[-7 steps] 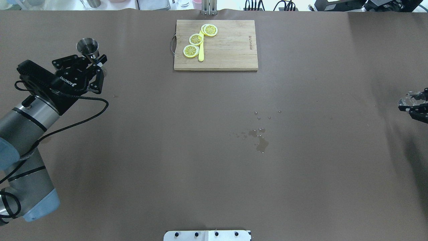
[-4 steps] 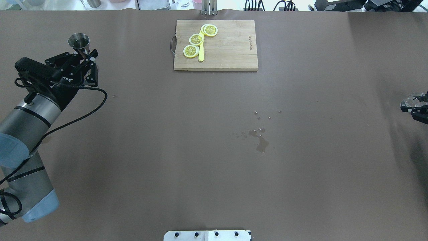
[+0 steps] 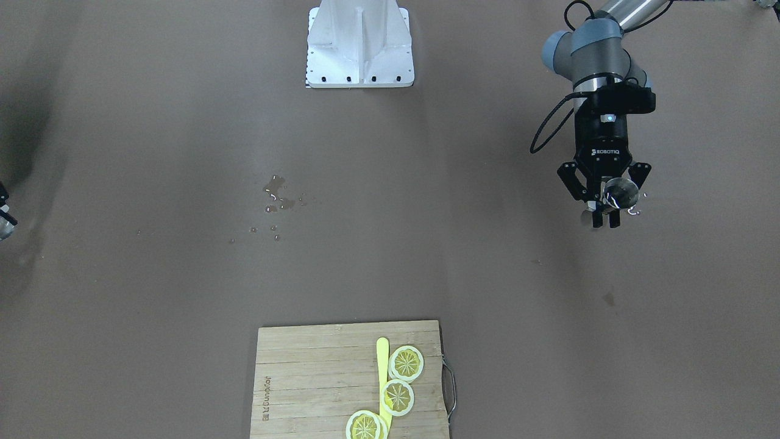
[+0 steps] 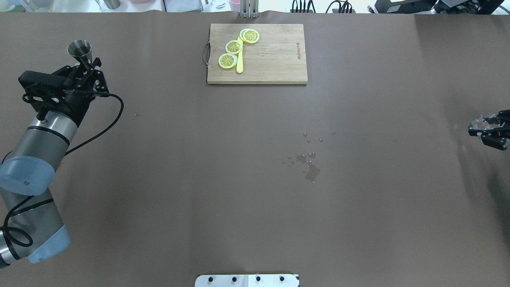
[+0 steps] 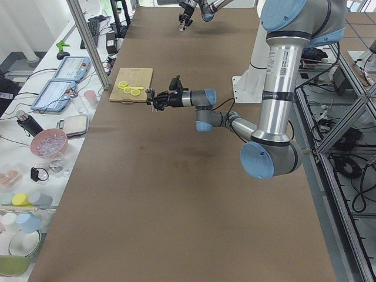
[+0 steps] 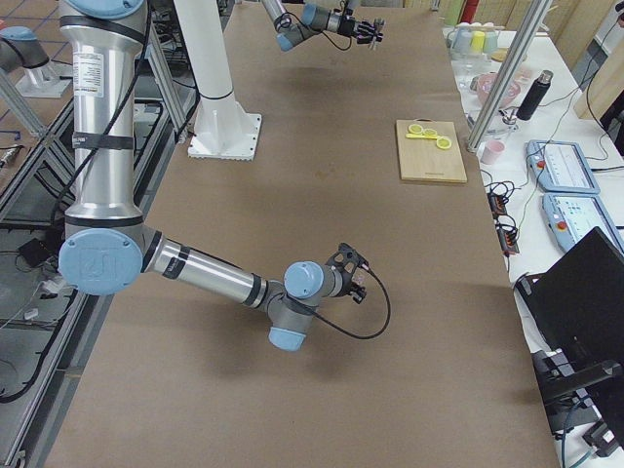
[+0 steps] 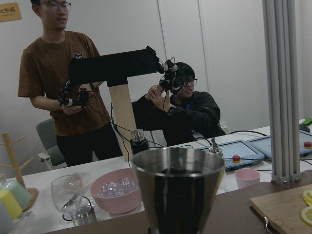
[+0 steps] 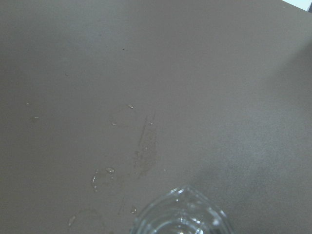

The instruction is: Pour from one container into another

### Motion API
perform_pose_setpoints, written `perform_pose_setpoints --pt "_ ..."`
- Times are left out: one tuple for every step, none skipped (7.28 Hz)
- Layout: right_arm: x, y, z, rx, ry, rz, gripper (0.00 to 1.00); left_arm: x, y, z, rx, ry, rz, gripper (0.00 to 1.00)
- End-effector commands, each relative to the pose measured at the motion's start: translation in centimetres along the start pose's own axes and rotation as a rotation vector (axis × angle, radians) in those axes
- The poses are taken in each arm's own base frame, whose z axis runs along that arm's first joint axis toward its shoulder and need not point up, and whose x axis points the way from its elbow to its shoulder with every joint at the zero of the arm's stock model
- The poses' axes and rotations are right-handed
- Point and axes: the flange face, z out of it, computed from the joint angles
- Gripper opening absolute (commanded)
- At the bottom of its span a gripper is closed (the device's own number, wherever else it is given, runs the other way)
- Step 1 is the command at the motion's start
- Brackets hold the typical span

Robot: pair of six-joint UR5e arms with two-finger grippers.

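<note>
A steel jigger [image 4: 79, 48] is upright in my left gripper [image 4: 88, 65], which is shut on its narrow waist above the table's far left. In the front-facing view the same gripper [image 3: 605, 218] points down the frame with the jigger [image 3: 621, 193] between its fingers. The left wrist view is filled low down by the jigger's cup [image 7: 178, 189]. At the right edge my right gripper [image 4: 487, 128] is shut on a clear glass [image 4: 481, 120]. The glass's rim [image 8: 182, 213] shows at the bottom of the right wrist view, over wet table.
A wooden cutting board [image 4: 275, 59] with lemon slices [image 4: 234, 46] and a yellow knife [image 4: 239, 63] lies at the far centre. A small water puddle [image 4: 312, 171] wets the middle of the table. Two people [image 7: 181, 114] are beyond the far edge.
My left gripper has carried the jigger further left and toward the far edge. The right gripper has come down slightly with the glass.
</note>
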Motion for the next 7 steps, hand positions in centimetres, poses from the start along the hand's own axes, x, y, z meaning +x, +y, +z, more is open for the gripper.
perform_pose_setpoints --pt "-0.8 0.1 0.5 -0.005 -0.031 -0.009 0.0 -1.2 3.3 1.6 -0.005 -0.077 -0.062 0.0" --pt "-1.1 0.1 0.9 -0.007 -0.039 -0.013 0.0 -2.2 5.1 2.7 0.023 -0.141 -0.039 0.0" --pt "-1.2 0.3 1.0 -0.012 -0.044 -0.013 0.0 -2.7 6.3 3.3 0.032 -0.169 -0.075 0.0" --pt "-1.3 0.7 1.3 -0.021 -0.047 -0.012 0.0 -3.0 7.1 3.6 0.028 -0.178 -0.106 0.0" --pt "-1.3 0.9 1.3 -0.023 -0.048 -0.012 0.0 -2.9 7.2 3.7 0.028 -0.183 -0.142 0.0" --pt "-1.3 1.4 1.5 -0.034 -0.048 -0.008 0.0 -2.6 7.5 3.9 0.018 -0.201 -0.173 0.0" --pt "-1.1 1.9 1.9 -0.032 -0.051 -0.012 0.0 -1.9 7.6 4.5 0.007 -0.225 -0.198 0.0"
